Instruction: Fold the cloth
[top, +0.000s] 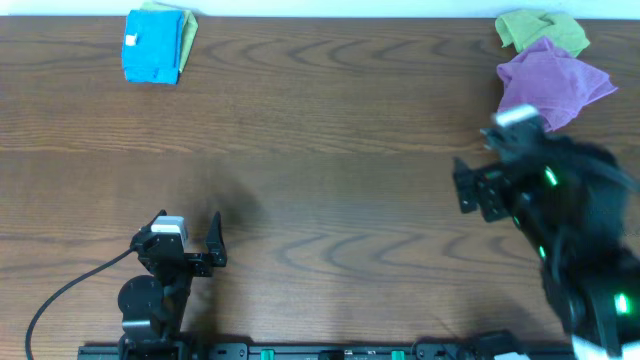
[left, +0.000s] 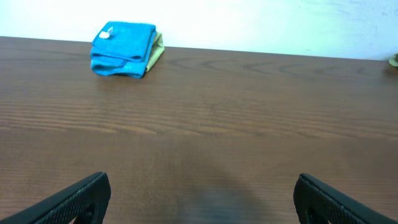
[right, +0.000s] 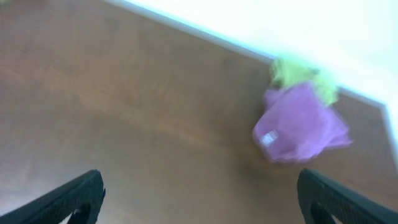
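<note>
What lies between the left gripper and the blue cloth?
Only bare brown tabletop separates the left gripper from the blue cloth; the left wrist view shows that stretch plainly.

no readable text, white tag (left: 106, 34) blank

The brown wooden table (top: 320, 150) is carrying four cloths, all along its far edge. A folded blue cloth (top: 152, 46) is lying near the far left corner, with a green cloth (top: 185, 27) peeking out along its right side. A crumpled purple cloth (top: 552, 82) is sitting by the far right corner, touching the other green cloth (top: 540, 28) behind it.
</note>
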